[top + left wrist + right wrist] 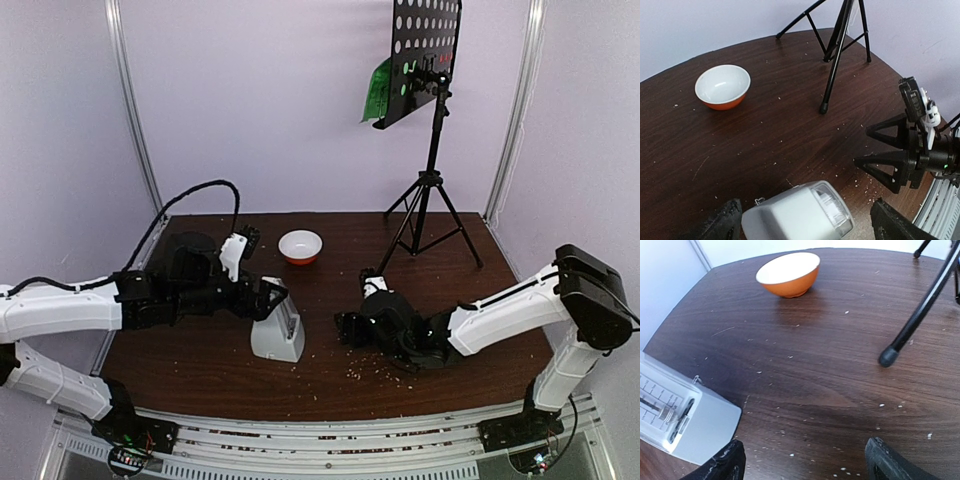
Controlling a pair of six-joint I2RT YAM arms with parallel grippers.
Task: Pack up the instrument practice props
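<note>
Open tabletop (pixel 335 290) lies between metronome (pixel 278 335), bowl (pixel 300 246) and music stand legs (pixel 429 183).

bowl (pixel 300 246): white inside, orange outside, upright near the far edge
worktop (pixel 320 285): dark wood
crumbs (pixel 881 405): pale, scattered

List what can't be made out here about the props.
- Top external: sheet-music pages mostly hidden behind the music stand, whose desk top is cut by the frame edge.
- Left wrist: metronome lower body cut off by the bottom edge.
- Right wrist: the metronome's scale markings too blurred to read.
</note>
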